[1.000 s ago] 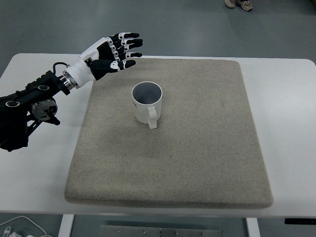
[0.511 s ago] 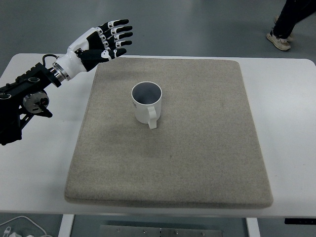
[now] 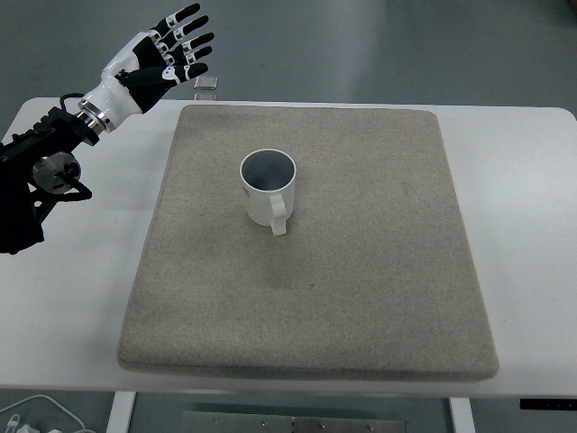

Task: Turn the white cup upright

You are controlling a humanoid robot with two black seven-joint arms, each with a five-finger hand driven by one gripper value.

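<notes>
A white cup [image 3: 268, 190] stands upright on the beige mat [image 3: 361, 271], its mouth facing up and its handle pointing toward the near side. My left hand [image 3: 173, 51] hovers above the table's far left corner, well up and to the left of the cup, with its black-and-white fingers spread and holding nothing. Its black arm [image 3: 41, 176] comes in from the left edge. No right arm shows.
The mat lies on a white table [image 3: 523, 207]. A small clear object [image 3: 206, 84] sits at the table's far edge, just right of the hand. White cables [image 3: 36, 410] lie on the floor at the bottom left.
The left hand has drawn back up and to the left, away from the cup, uncovering the small clear object. The cup has not moved.
</notes>
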